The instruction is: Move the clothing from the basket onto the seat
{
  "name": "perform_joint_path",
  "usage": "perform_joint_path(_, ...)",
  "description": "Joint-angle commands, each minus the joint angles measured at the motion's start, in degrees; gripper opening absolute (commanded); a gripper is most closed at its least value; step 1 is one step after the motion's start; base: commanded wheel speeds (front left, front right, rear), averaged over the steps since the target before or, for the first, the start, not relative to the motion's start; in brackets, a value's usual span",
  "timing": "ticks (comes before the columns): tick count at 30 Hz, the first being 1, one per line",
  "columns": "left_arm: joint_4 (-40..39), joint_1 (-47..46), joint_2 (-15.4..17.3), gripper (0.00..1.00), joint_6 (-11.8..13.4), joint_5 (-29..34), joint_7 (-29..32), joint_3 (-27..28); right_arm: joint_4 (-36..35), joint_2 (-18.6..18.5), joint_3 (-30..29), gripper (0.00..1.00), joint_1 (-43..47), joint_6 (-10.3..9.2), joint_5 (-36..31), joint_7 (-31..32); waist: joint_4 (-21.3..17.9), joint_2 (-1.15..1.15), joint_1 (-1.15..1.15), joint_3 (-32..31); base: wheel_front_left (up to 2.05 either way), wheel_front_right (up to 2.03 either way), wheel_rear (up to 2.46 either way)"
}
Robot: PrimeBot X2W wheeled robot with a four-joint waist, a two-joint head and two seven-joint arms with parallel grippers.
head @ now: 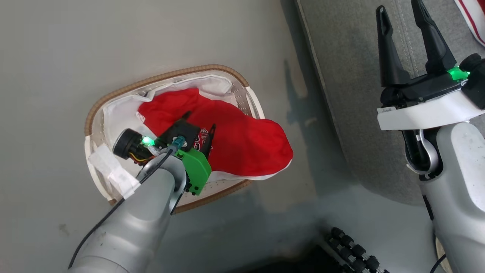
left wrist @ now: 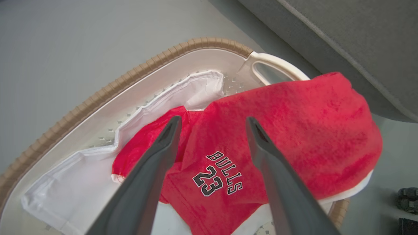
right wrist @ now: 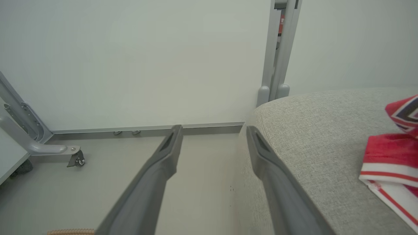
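From the head view, the job looks partly done. A striped red garment (head: 473, 19) already lies on the seat (head: 360, 94) at the far right. The other red garment (head: 242, 144) is not yet out of the basket (head: 125, 93), which stands on the floor just beside the seat. This garment's long axis runs from the upper left inside the basket down to the lower right, where its end spills over the rim toward the seat. The left claw (head: 200, 125) hangs right over it with fingers spread wide and nothing gripped. The right claw (head: 399, 7) is above the seat, also wide and empty.

In the left wrist view, the red garment lies print side up, with "BULLS 23" showing between the two fingers. Beneath it a white sheet (left wrist: 72, 189) lines the basket. I judge the grab is what comes next, followed by the carry across.

In the right wrist view, the right claw (right wrist: 212, 129) gapes over the seat's edge, pointing toward the wall. The striped red garment (right wrist: 392, 156) rests on the cushion well off to its right.
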Motion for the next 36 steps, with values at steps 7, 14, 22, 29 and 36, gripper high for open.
perform_joint_path(7, 7.59, -8.06, 0.51, 1.00, -0.44, 3.13, 0.54, -5.87, -1.23, -0.34, -0.21, 1.00, -2.01, -0.06, 0.10, -0.11, -3.27, 0.00, 0.00, 7.24, 0.00, 0.00, 0.00)
perform_joint_path(14, 11.15, -12.61, 0.47, 1.00, 0.08, 4.09, 4.44, -9.68, -1.54, -0.36, -0.06, 1.00, -2.07, -0.06, -0.23, -0.11, -3.51, 0.00, 0.00, 10.06, 0.00, 0.00, 0.00)
perform_joint_path(22, 13.51, -16.61, 0.70, 1.00, 3.50, 5.13, 9.28, -11.98, -2.00, 0.27, -0.24, 1.00, -2.28, -0.06, -0.22, -0.11, -3.64, 0.00, 0.00, 12.08, 0.00, 0.00, 0.00)
perform_joint_path(29, 14.18, -17.54, 1.67, 1.00, 3.03, 4.21, 16.15, -12.10, -2.18, 0.59, 0.22, 1.00, -2.52, -0.06, -0.14, -0.11, -4.08, 0.00, 0.00, 13.66, 0.00, 0.00, 0.00)
perform_joint_path(36, 14.27, -16.74, 2.75, 1.00, 3.53, 3.84, 19.02, -12.76, -2.39, 0.86, 0.30, 1.00, -3.08, -0.06, 0.12, -0.11, -4.53, 0.00, 0.00, 14.66, 0.00, 0.00, 0.00)
